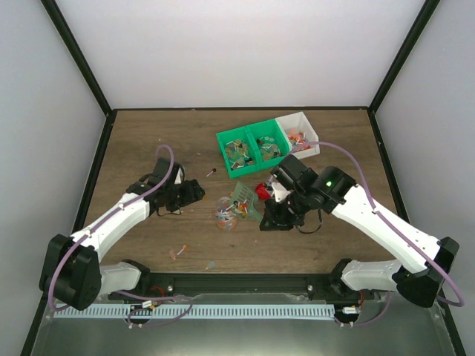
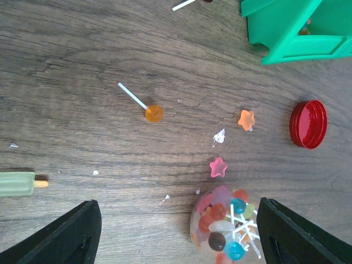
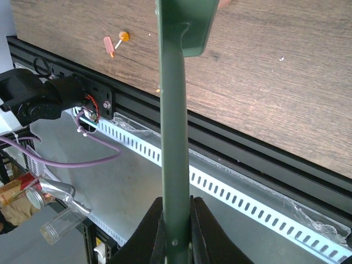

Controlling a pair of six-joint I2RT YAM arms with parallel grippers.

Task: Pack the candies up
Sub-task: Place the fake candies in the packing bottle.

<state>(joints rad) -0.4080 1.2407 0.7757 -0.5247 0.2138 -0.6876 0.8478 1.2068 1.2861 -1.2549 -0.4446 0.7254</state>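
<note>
A clear jar (image 2: 225,228) holding several candies and lollipop sticks stands on the wooden table between my left gripper's (image 2: 179,231) open fingers, close to the right finger (image 2: 297,236). Loose candies lie nearby: an orange lollipop (image 2: 154,114), an orange star (image 2: 246,119) and a pink star (image 2: 218,167). In the top view the jar (image 1: 225,214) sits just right of the left gripper (image 1: 194,191). My right gripper (image 3: 177,231) is shut on the handle of a green scoop (image 3: 175,126). The scoop's head (image 1: 244,201) hangs at the jar's right rim.
A red lid (image 2: 308,124) lies on the table right of the jar. Green bins (image 1: 252,148) and a white bin (image 1: 300,133) with sweets stand at the back. A green ice-lolly sweet (image 2: 19,184) and stray candies (image 1: 178,252) lie near the front edge.
</note>
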